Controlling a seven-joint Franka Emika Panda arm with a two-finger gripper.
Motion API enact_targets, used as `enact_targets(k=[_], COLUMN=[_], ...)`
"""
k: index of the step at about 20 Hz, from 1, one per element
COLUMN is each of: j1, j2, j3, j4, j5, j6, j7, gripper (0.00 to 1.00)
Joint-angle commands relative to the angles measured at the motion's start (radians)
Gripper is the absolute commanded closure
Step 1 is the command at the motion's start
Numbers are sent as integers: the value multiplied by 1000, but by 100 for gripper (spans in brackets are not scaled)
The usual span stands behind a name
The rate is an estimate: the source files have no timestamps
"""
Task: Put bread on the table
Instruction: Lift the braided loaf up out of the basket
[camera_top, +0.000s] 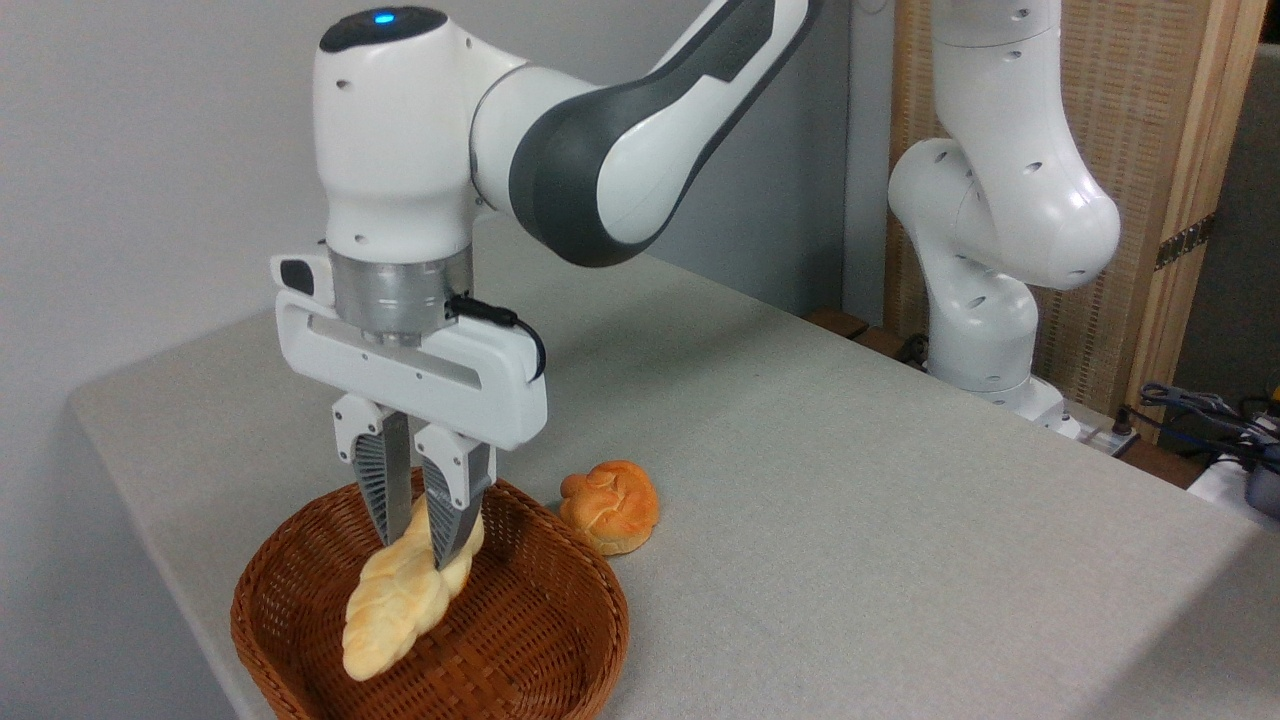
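The bread (395, 605), a long pale golden braided loaf, hangs tilted over the brown wicker basket (560, 640), its lower end pointing down to the front left. My gripper (418, 552) reaches straight down from above and is shut on the bread's upper part, a finger on each side. The loaf's top end is partly hidden behind the fingers. I cannot tell whether its lower tip still touches the basket. The table (850, 500) is covered in light grey-beige cloth and the basket stands at its front left.
A small round orange-brown knotted bun (610, 505) lies on the cloth just right of the basket's rim. The arm's white base (985, 340) stands at the table's far right edge, with cables (1200, 410) beyond it.
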Motion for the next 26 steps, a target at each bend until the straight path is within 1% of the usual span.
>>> enact_targets(k=[1,4,6,9,11,15,17,20,23,24,26], j1=[-3,-3,-3,-3,-3,-3,-4,-4,-4,-4,-9], j2=[-56,-95,-119,-142,-153,-170,-175,-178,-178,-178,-176], j3=[-20,-29,-54,-60,-84,-101,-109,-118,-135,-136,-147], j4=[-2,-2,-4,-4,-4,-7,-11,-17,-21,-22,-28], j5=[-3,-3,-5,-5,-3,-3,-5,-5,-5,-5,-6], j6=[18,4,-25,-103,-163,-294,-365,-488,-539,-545,-556], j7=[-12,-15,-14,-6,1,38,66,142,179,181,181], gripper=[55,55,55,55,55,55,55,55,55,54,46])
